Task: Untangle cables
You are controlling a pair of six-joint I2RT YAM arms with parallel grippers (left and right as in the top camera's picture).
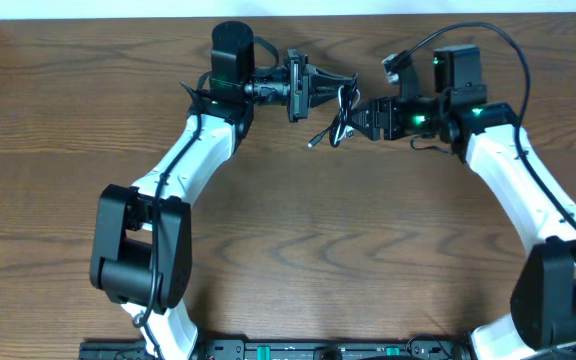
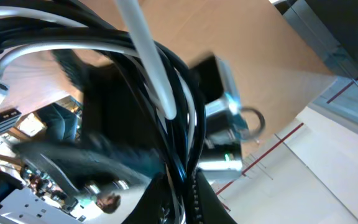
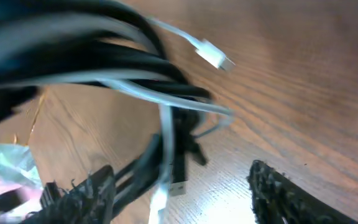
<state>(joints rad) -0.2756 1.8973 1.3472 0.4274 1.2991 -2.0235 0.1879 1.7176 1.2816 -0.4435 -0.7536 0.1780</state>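
The black and white cables hang as one tangled bundle between my two grippers above the table's back middle, with a plug end trailing down to the left. My left gripper is shut on the cables; in the left wrist view the black strands and a white strand run into its closed jaws. My right gripper is open. In the right wrist view its jaws straddle the bundle, with a black plug and the white cable near the left finger. A white plug hangs free.
The wooden table stretches out in front of both arms. Thick black arm wires loop over the right arm. The right arm's body fills the space close behind the bundle in the left wrist view.
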